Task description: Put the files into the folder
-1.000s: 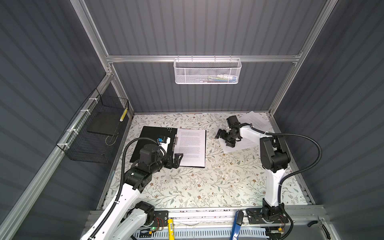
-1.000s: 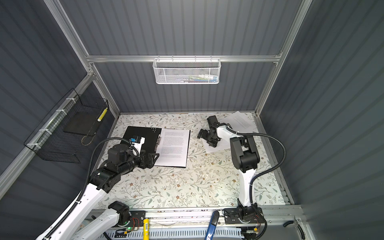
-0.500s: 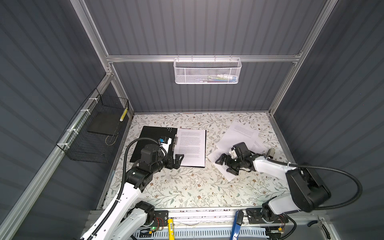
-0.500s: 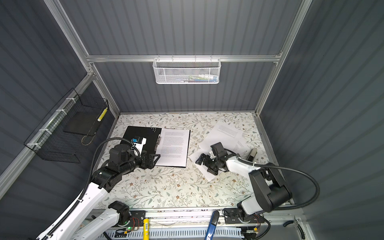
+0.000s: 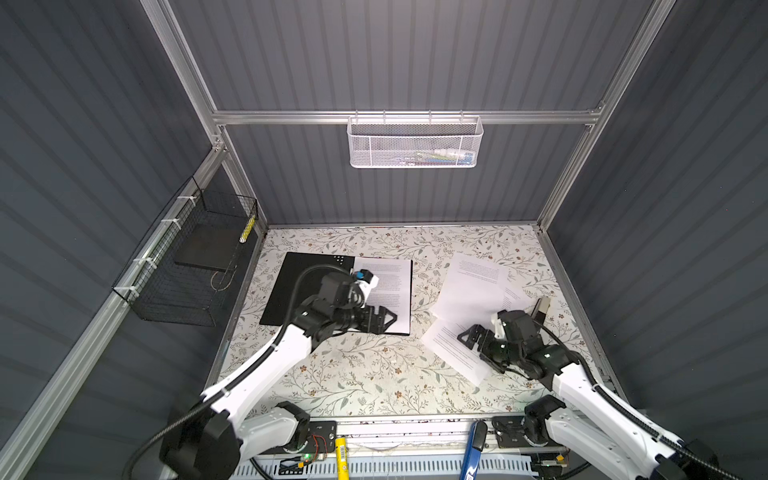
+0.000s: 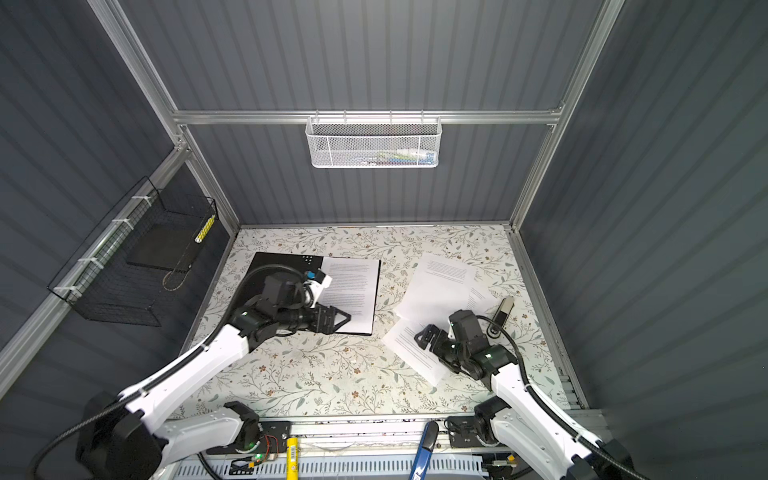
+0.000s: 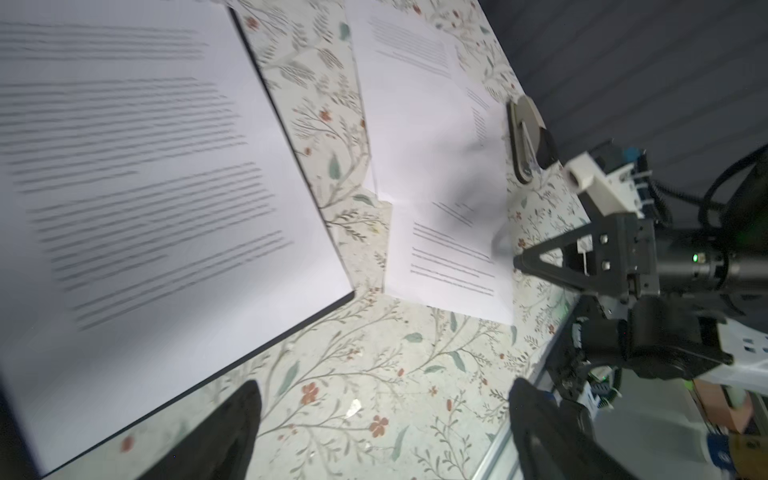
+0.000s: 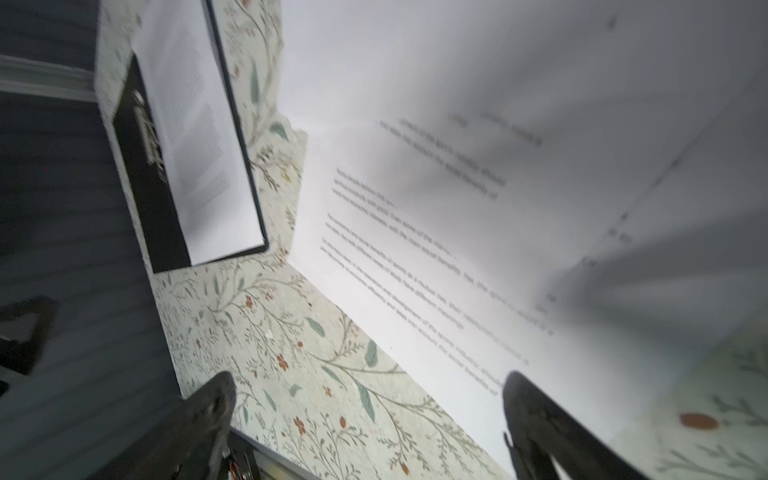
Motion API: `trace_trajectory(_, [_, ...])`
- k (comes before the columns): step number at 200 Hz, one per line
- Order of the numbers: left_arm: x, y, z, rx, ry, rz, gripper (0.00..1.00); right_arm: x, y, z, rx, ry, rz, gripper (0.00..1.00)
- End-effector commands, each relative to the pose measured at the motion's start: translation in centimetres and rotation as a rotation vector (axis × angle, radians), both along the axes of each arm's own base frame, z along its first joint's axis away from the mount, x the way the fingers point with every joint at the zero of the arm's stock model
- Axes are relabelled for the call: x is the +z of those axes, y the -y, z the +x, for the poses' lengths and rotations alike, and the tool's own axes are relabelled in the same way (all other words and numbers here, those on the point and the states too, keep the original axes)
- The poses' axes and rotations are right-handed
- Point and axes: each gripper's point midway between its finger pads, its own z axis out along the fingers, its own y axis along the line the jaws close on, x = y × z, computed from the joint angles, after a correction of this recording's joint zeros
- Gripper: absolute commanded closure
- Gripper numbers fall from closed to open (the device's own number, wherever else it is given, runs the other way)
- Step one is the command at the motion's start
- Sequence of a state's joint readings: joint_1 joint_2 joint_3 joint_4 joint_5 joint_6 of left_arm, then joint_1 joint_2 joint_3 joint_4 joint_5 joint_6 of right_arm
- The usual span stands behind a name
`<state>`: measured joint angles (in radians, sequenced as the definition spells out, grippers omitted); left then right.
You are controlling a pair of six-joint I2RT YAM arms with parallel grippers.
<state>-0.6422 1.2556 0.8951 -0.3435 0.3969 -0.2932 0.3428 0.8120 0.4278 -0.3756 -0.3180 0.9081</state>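
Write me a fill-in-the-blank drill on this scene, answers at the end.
The open folder shows its ____ inside.
The right claw, jaws ____, is over the loose files.
In both top views, one file lies on the folder's ____ half.
A ____ mesh basket hangs on the back wall.
Answers: black; open; right; white.
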Motion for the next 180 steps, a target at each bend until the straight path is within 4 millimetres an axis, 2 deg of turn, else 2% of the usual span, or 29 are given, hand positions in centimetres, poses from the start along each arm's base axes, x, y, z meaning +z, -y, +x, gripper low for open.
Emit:
trace_trajectory(1, [0.1,4.7,-1.2,-0.091,-0.052,-0.009,0.1,0.0,0.3,0.1,0.057,0.019,0.041,0.01])
trace_trajectory(24, [-2.5,8.6,-1.4,-0.162,-0.1,0.063,0.14,-0.3,1.2,1.6,0.029,0.007,0.038,0.01])
trace_trajectory(45, [-4.4,11.6,-1.6,-0.219,-0.152,0.079,0.15,-0.8,1.0,2.6,0.043,-0.015,0.028,0.01])
trace_trajectory(70, [-7.3,13.9,-2.1,-0.261,-0.215,0.104,0.18,-1.6,1.3,3.9,0.022,-0.027,0.045,0.01])
trace_trajectory(82, [-8.7,14.5,-2.5,-0.274,-0.242,0.13,0.19,-1.6,1.7,4.7,0.013,-0.023,0.051,0.01])
trace_trajectory(88, [-9.3,14.8,-2.7,-0.279,-0.252,0.137,0.19,-2.5,1.9,4.8,0.012,-0.058,0.05,0.01])
trace_trajectory(123, [-11.2,15.8,-4.2,-0.317,-0.28,0.174,0.2,-3.8,2.3,5.2,0.007,-0.124,0.034,0.01])
trace_trajectory(154, [-13.2,15.2,-5.7,-0.329,-0.325,0.222,0.2,-4.6,3.2,5.4,-0.023,-0.147,-0.002,0.01])
trace_trajectory(180, [-15.1,14.2,-7.2,-0.338,-0.361,0.273,0.2,-4.2,2.2,6.7,0.015,-0.129,0.051,0.01])
